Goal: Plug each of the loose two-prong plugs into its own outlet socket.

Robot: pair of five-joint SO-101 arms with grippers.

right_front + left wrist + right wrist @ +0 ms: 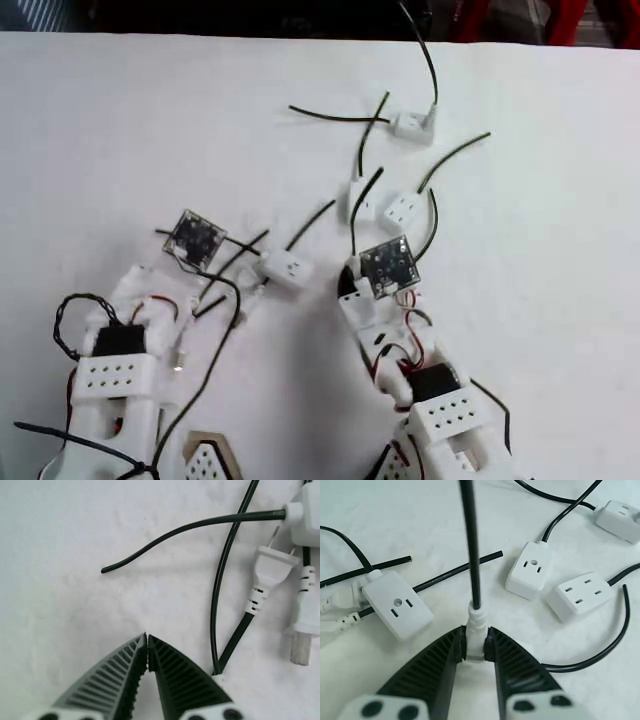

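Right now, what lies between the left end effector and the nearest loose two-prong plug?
A black cord runs across the gap between the left end effector and that two-prong plug; the left wrist view shows it.

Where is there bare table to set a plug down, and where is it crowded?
Bare: the table far left, beyond the left hand, and on the right past the sockets. Crowded: the middle, with sockets, cords and the right hand holding a plug.

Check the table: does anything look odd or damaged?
Yes: the black cords are cut short. One loose end lies near the left gripper; another lies beside a socket. They lead nowhere.
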